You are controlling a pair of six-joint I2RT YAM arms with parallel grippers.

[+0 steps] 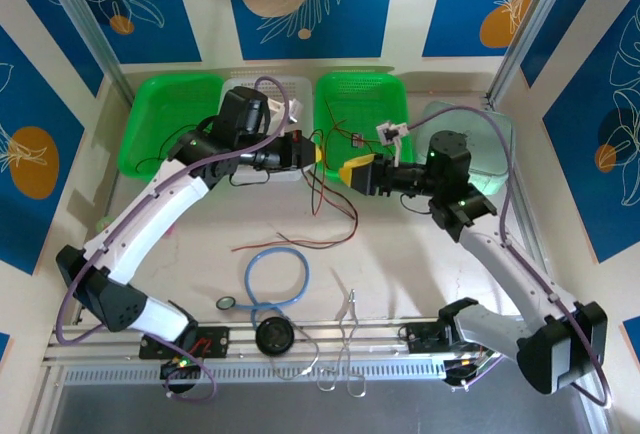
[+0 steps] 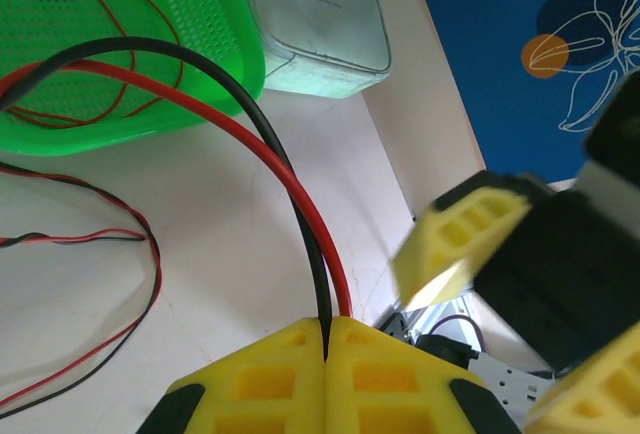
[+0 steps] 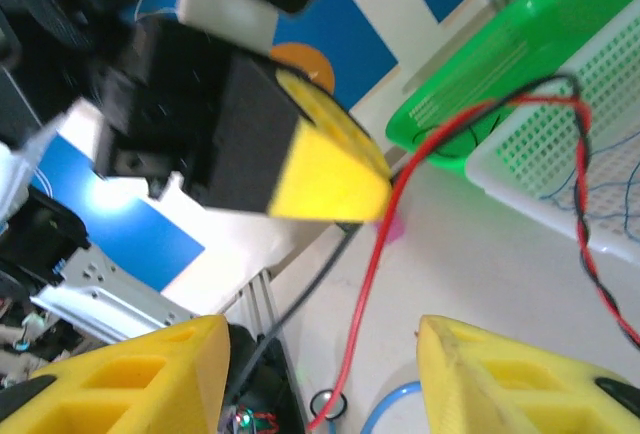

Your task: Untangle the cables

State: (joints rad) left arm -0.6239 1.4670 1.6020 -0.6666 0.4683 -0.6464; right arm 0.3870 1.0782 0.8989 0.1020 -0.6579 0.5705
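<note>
Above the tabletop (image 2: 200, 254), our left fingers (image 2: 270, 379) pinch thin, floppy cables (image 2: 305, 219); right fingers (image 3: 150, 374) spread, so we'd grab close by.

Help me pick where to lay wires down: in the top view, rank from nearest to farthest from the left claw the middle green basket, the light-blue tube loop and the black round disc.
1. The middle green basket, far side, right beside the left claw gripping the cables.
2. The light-blue tube loop, mid-table.
3. The black round disc, near edge.
</note>
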